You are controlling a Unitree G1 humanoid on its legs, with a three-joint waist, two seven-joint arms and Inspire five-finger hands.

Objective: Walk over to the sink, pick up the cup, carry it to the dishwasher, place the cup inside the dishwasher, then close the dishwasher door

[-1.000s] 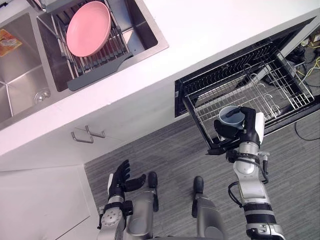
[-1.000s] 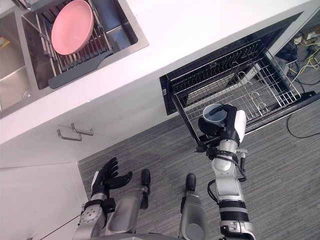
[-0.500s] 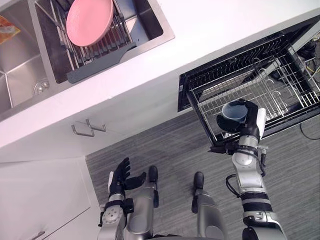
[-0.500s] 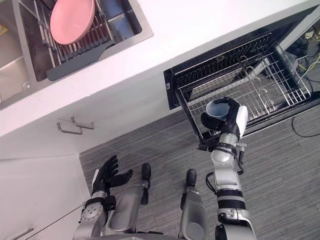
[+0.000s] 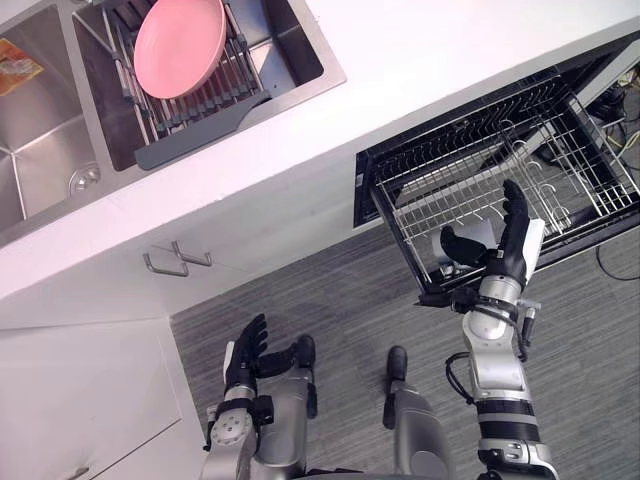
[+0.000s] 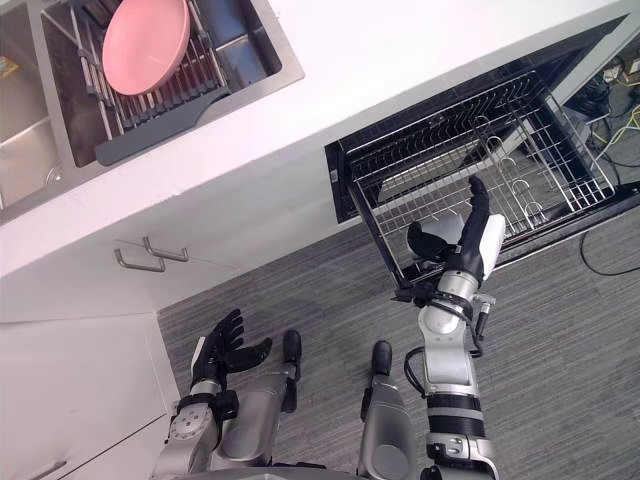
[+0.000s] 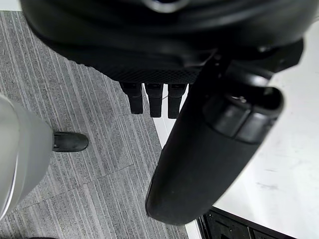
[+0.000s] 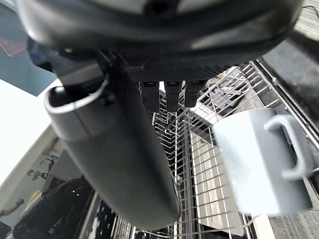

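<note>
The pale blue-grey cup (image 8: 264, 164) with a handle lies in the front corner of the pulled-out wire rack (image 5: 560, 170) of the dishwasher. It shows beside my right hand's thumb, apart from the fingers (image 8: 167, 94). My right hand (image 5: 512, 240) stands open just over that front corner, fingers pointing forward, with the cup (image 5: 478, 237) below the hand and not gripped. My left hand (image 5: 245, 350) hangs low at my left side above the floor, open and holding nothing.
A pink bowl (image 5: 180, 45) rests in a grey dish rack inside the steel sink (image 5: 40, 150) at the far left. The white counter (image 5: 420, 60) runs between sink and dishwasher. Cabinet handles (image 5: 175, 265) stick out below it. Grey striped floor (image 5: 340, 300) lies under me.
My right hand has opened its fingers and let go of the cup, which has dropped from the grasp into the rack's front corner. The left hand hangs as before.
</note>
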